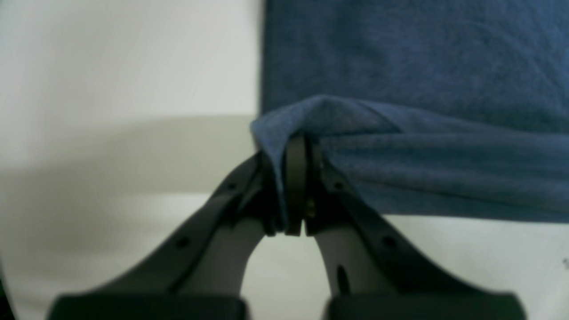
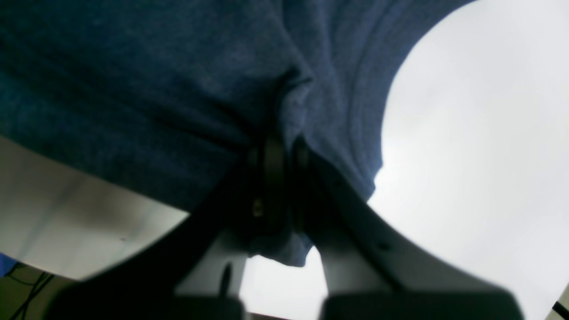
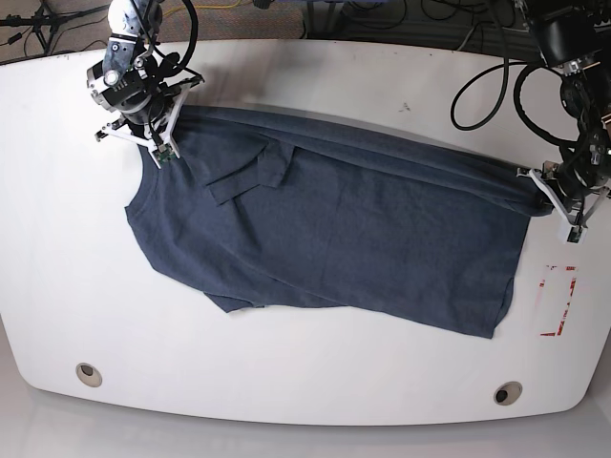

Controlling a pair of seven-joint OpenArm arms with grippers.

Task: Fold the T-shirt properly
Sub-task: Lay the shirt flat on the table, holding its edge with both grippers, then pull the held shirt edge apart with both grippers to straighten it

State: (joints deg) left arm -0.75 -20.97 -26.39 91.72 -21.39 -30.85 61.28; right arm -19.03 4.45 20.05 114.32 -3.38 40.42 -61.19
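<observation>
The dark navy T-shirt (image 3: 363, 239) lies spread across the white table (image 3: 315, 391), its far edge stretched taut between my two grippers and a sleeve folded inward near the upper left. At the right side of the base view, my left gripper (image 3: 546, 191) is shut on a bunched corner of the shirt. The left wrist view shows the cloth (image 1: 422, 58) pinched in the left gripper (image 1: 295, 149). At the upper left of the base view, my right gripper (image 3: 162, 148) is shut on the other end. In the right wrist view the fabric (image 2: 133, 80) drapes over the right gripper (image 2: 280, 153).
A red-outlined mark (image 3: 558, 301) sits on the table near the right edge. Two round holes (image 3: 88, 373) (image 3: 507, 392) lie near the front edge. Cables (image 3: 382, 14) run beyond the table's far edge.
</observation>
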